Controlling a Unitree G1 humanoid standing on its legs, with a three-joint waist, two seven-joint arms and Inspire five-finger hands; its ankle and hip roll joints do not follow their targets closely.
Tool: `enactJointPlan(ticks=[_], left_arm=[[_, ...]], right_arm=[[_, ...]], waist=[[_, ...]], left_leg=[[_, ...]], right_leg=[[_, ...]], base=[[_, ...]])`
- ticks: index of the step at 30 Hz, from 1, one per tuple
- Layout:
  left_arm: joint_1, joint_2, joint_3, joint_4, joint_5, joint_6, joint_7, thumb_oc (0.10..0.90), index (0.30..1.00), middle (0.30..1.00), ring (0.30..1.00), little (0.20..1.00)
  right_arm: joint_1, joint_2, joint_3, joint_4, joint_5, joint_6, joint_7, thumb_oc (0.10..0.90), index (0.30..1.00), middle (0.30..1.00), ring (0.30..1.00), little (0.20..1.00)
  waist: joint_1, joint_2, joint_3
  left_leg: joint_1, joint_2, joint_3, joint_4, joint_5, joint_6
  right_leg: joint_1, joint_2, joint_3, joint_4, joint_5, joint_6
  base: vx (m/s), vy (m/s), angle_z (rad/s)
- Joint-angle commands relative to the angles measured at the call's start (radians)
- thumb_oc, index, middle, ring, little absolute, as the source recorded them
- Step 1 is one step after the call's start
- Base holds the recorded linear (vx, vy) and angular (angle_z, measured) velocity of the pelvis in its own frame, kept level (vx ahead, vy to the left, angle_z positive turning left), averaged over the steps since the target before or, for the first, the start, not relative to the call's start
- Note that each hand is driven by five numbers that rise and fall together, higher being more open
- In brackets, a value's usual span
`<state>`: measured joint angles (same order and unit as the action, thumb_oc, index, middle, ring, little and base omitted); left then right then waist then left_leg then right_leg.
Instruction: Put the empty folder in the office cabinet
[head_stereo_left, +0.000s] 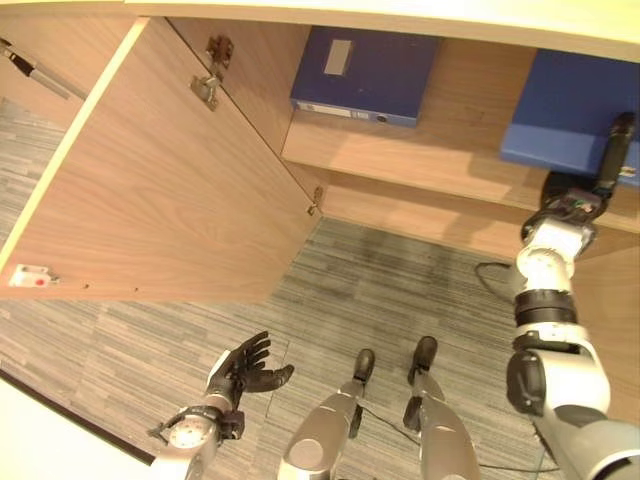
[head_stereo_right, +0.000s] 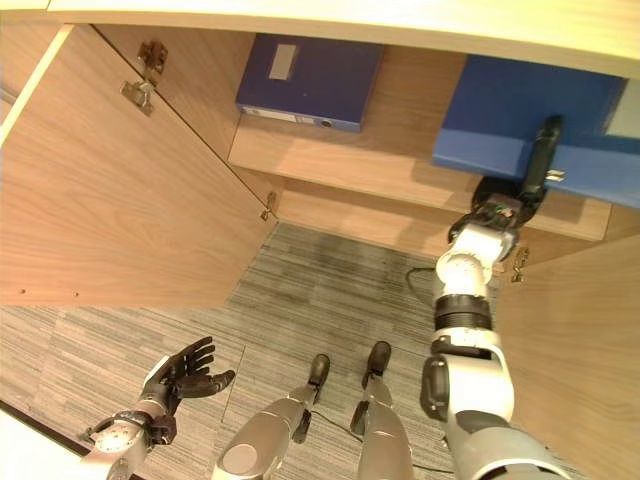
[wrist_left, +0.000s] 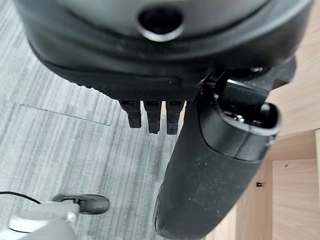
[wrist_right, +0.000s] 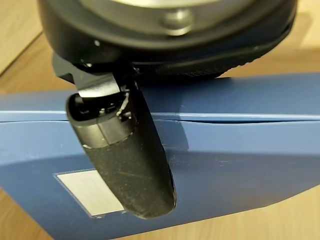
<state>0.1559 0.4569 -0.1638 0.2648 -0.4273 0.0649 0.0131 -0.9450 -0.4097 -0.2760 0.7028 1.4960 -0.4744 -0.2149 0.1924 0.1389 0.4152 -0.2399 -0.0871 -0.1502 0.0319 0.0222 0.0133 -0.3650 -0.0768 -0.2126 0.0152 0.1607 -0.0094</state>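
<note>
The blue folder is just above the cabinet shelf, at the shelf's right end, well apart from a second, darker blue folder that lies flat further left on the same shelf. The right robot hand reaches up from below the shelf's front edge to the blue folder; its thumb lies across the folder's broad face in the right wrist view, beside a pale label, but the fingers are hidden behind the folder, so I cannot tell whether they are clamped on it or straight. From that robot hand the folder lies directly ahead and inward, toward the back of the shelf. Its long axis seems to run along the shelf's front edge, with one long side facing out toward the robot, though its right end is cut off in both eye views. The right arm is plainly the nearer one: the left robot hand hangs low over the grey carpet floor, below the open cabinet door, its fingers spread apart and holding nothing. The folder is still above the shelf, so what remains is setting it down and having the hand clear of it.
</note>
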Motion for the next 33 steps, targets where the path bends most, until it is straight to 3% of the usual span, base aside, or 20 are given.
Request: enactJointPlan(ticks=[1, 15, 20, 25, 30, 32, 33], left_arm=[[0.058, 0.107, -0.028, -0.064, -0.018, -0.048, 0.024, 0.8, 0.9, 0.9, 0.9, 0.9], [0.08, 0.155, -0.054, -0.079, -0.048, -0.047, 0.014, 0.8, 0.9, 0.9, 0.9, 0.9], [0.077, 0.166, -0.051, -0.09, -0.052, -0.054, 0.016, 0.8, 0.9, 0.9, 0.9, 0.9], [0.06, 0.174, -0.055, -0.096, -0.054, -0.057, 0.027, 0.8, 0.9, 0.9, 0.9, 0.9], [0.035, 0.176, -0.063, -0.111, -0.054, -0.061, 0.039, 0.8, 0.9, 0.9, 0.9, 0.9], [0.033, 0.176, -0.061, -0.114, -0.053, -0.06, 0.041, 0.8, 0.9, 0.9, 0.9, 0.9], [0.032, 0.184, -0.059, -0.117, -0.05, -0.061, 0.045, 0.8, 0.9, 0.9, 0.9, 0.9]], right_arm=[[-0.131, -0.145, 0.078, -0.037, -0.06, -0.007, 0.045, 0.4, 0.3, 0.3, 0.3, 0.3], [-0.344, -0.376, 0.208, 0.238, -0.115, 0.126, -0.032, 0.4, 0.3, 0.3, 0.3, 0.3], [-0.38, -0.419, 0.236, 0.25, -0.122, 0.135, -0.035, 0.4, 0.3, 0.3, 0.3, 0.3], [-0.416, -0.437, 0.256, 0.231, -0.142, 0.126, -0.051, 0.4, 0.3, 0.3, 0.3, 0.3], [-0.441, -0.461, 0.252, 0.192, -0.143, 0.096, -0.069, 0.4, 0.3, 0.3, 0.3, 0.3], [-0.445, -0.459, 0.255, 0.184, -0.145, 0.091, -0.073, 0.4, 0.3, 0.3, 0.3, 0.3], [-0.456, -0.469, 0.257, 0.184, -0.147, 0.086, -0.082, 0.4, 0.3, 0.3, 0.3, 0.3]], waist=[[0.012, 0.033, -0.109], [0.033, 0.072, -0.109], [0.032, 0.098, -0.112], [0.03, 0.124, -0.099], [0.017, 0.145, -0.073], [0.013, 0.14, -0.067], [0.009, 0.134, -0.051]], left_leg=[[0.117, 0.019, -0.073, -0.047, -0.117, 0.014], [0.098, 0.041, -0.067, -0.117, -0.038, -0.026], [0.092, 0.047, -0.063, -0.119, -0.031, -0.04], [0.067, 0.049, -0.06, -0.1, -0.031, -0.042], [0.041, 0.028, -0.067, -0.035, -0.105, -0.038], [0.028, 0.019, -0.063, -0.005, -0.128, -0.038], [-0.006, 0.008, -0.05, 0.065, -0.16, -0.039]], right_leg=[[-0.03, 0.035, 0.018, 0.101, -0.16, 0.061], [-0.041, 0.037, -0.06, 0.076, -0.18, 0.057], [-0.052, 0.031, -0.073, 0.103, -0.222, 0.059], [-0.111, 0.002, -0.087, 0.207, -0.267, 0.05], [-0.206, -0.061, -0.094, 0.423, -0.351, 0.037], [-0.222, -0.076, -0.087, 0.464, -0.372, 0.037], [-0.236, -0.087, -0.079, 0.502, -0.391, 0.027]], base=[[0.06, -0.107, 0.03], [0.05, -0.069, 0.1], [0.1, -0.038, 0.18], [0.02, 0.003, 0.03], [0.01, 0.028, 0.15], [0.0, 0.014, 0.28], [-0.02, 0.014, 0.37]])
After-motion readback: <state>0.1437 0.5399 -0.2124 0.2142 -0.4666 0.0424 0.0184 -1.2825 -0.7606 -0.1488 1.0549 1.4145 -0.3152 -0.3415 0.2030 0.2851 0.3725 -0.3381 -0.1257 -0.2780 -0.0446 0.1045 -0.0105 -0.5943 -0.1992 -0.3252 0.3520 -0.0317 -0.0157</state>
